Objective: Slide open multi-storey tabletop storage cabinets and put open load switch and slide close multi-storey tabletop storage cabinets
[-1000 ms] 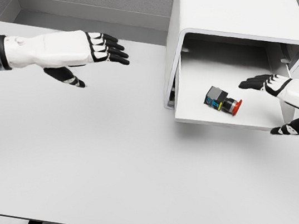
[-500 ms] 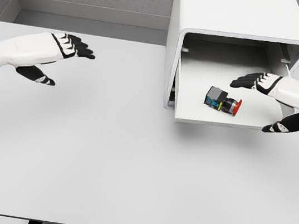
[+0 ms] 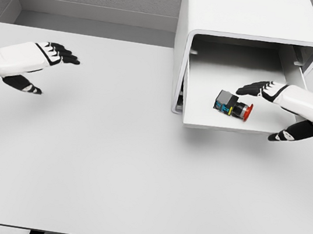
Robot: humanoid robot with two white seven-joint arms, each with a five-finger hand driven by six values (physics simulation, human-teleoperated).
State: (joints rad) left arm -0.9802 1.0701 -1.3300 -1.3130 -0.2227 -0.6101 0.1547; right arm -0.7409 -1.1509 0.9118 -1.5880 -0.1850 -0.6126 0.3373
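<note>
Right robot hand (image 3: 276, 105) open-fingered over drawer (image 3: 204, 115)

White box-shaped tabletop storage cabinet (image 3: 242, 15) upright at table's far right side. Its white drawer (image 3: 205, 109) slid out toward camera, open. Small load switch (image 3: 233, 105), grey-black body with red button cap, lying on its side on drawer floor, red end pointing right.

Load switch (image 3: 233, 105) lies in the open drawer (image 3: 204, 115), right hand (image 3: 276, 105) beside it.
</note>
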